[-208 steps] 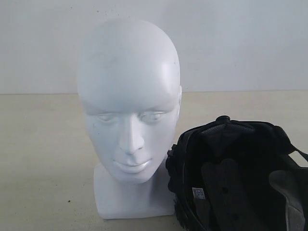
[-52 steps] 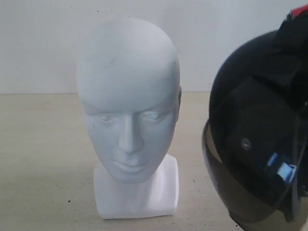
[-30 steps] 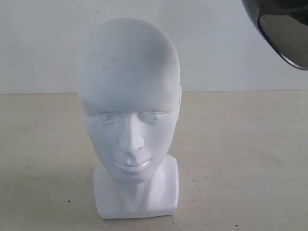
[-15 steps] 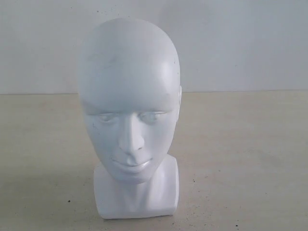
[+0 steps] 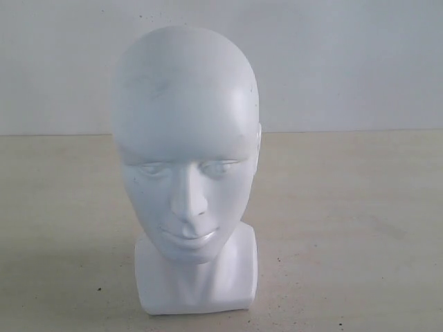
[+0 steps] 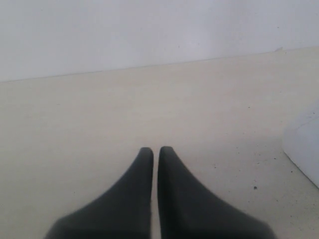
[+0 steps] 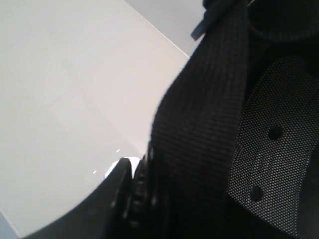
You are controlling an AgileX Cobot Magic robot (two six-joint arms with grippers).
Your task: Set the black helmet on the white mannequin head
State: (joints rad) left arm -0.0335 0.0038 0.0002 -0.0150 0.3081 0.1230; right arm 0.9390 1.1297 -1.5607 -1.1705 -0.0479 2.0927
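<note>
We've got the left jaws all but closed, holding nothing, low over the worktop (image 6: pixel 75 119) near the white mannequin head (image 5: pixel 185 138), which stands upright. And the right jaws clamp the black helmet (image 7: pixel 264 149) at its rim, padded lining right against them.

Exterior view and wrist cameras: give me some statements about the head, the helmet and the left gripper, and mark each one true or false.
1. The head is bare and upright on the table. True.
2. The right wrist view shows the helmet up close, with its strap and mesh lining. True.
3. The helmet lies on the table beside the head. False: the exterior view shows no helmet.
4. The left gripper holds the strap. False: its jaws are together and empty.
</note>
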